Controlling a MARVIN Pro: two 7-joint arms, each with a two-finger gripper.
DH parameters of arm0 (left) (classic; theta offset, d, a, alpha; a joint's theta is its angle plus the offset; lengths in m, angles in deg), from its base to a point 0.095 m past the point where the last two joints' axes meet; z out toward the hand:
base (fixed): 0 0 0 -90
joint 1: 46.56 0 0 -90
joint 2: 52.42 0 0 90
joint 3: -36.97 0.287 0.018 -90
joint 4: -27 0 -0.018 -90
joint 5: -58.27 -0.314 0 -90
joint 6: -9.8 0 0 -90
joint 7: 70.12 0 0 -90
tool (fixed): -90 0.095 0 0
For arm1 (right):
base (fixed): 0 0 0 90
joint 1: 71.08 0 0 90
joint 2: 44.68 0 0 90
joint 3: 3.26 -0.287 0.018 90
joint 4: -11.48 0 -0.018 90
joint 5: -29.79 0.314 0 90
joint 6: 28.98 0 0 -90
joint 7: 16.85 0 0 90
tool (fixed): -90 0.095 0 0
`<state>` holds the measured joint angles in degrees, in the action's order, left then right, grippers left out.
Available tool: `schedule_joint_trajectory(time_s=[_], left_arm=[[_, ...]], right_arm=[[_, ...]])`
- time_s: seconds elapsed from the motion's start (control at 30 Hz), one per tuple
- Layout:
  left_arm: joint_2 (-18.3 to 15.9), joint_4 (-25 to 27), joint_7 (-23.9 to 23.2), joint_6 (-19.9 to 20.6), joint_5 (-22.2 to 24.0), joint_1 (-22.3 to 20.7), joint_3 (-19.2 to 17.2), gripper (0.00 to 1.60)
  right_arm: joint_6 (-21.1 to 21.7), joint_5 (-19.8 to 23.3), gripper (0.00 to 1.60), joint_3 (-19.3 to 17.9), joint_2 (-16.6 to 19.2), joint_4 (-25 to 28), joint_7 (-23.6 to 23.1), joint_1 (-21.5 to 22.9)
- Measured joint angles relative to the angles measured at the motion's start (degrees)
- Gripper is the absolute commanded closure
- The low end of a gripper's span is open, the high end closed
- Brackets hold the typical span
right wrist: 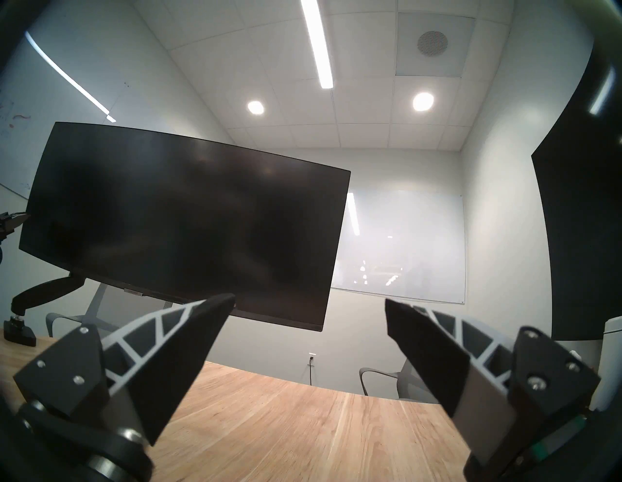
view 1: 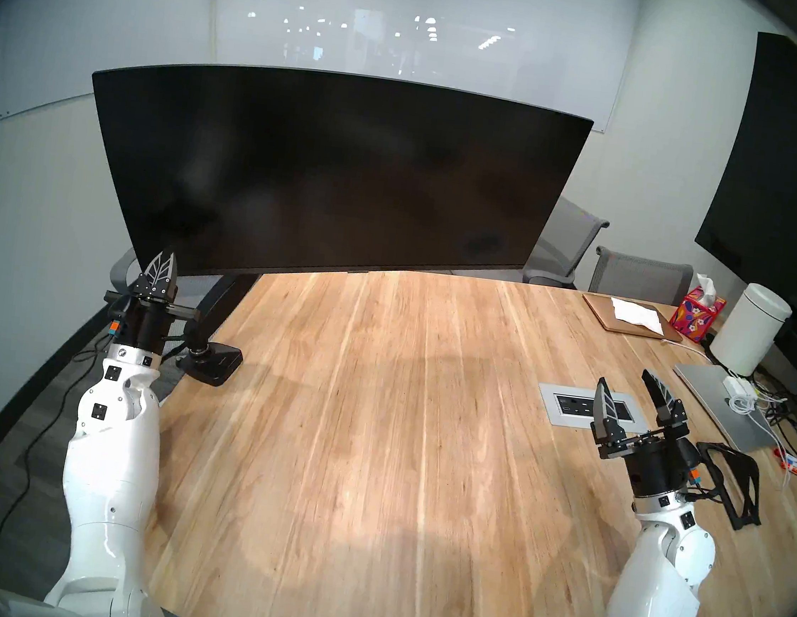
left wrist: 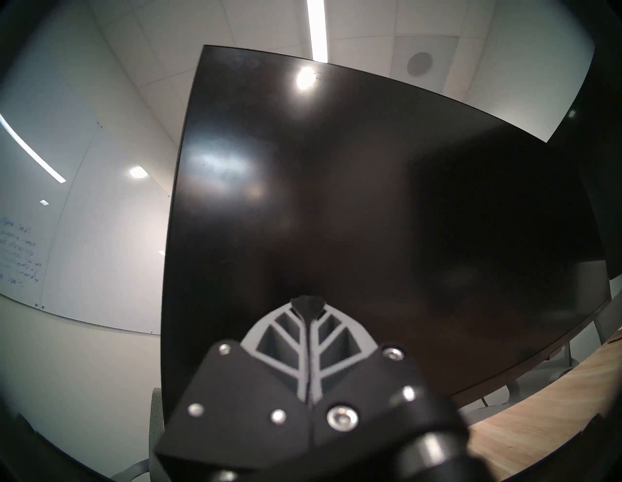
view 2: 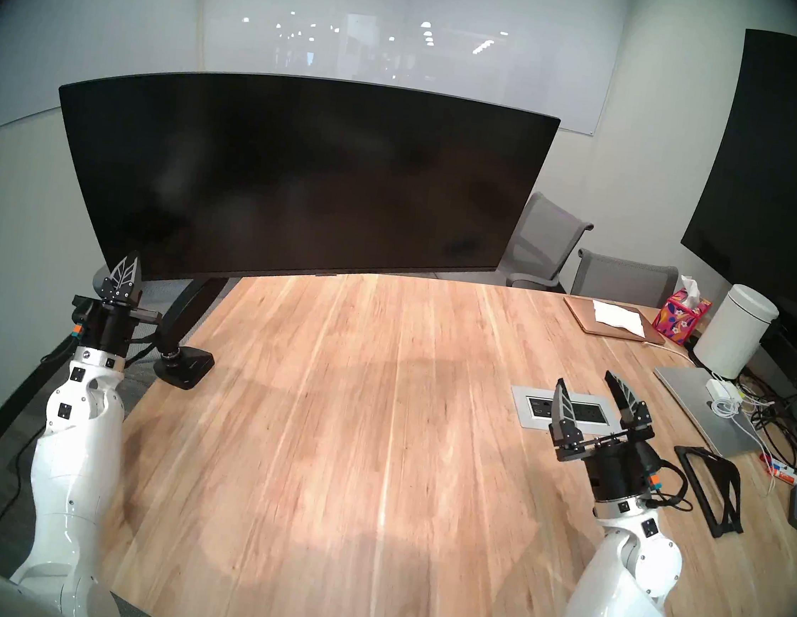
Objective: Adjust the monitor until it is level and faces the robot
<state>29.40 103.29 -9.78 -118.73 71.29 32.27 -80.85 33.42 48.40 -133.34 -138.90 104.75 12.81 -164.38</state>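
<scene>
Right now the monitor (view 1: 332, 179) hangs over the table's (view 1: 371, 446) far left edge on its black arm mount (view 1: 217, 314), clamped at the left rim — its right end sits lower than its left, so it reads tilted. Left gripper (view 1: 166, 260) is closed, fingers pressed together and holding nothing, tips just below the screen's lower left corner; contact unclear. Right gripper (view 1: 628, 386) is open and empty, raised over the table's right side, well apart from the monitor.
</scene>
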Motion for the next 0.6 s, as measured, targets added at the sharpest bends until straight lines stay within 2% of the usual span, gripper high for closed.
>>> schedule_joint_trajectory(time_s=[0.6], left_arm=[[-0.9, -0.4, 1.6, 0.7, -0.9, -3.0, 0.9, 1.60]], right_arm=[[0.0, 0.0, 0.00, 0.0, 0.0, 0.0, 0.0, 0.0]])
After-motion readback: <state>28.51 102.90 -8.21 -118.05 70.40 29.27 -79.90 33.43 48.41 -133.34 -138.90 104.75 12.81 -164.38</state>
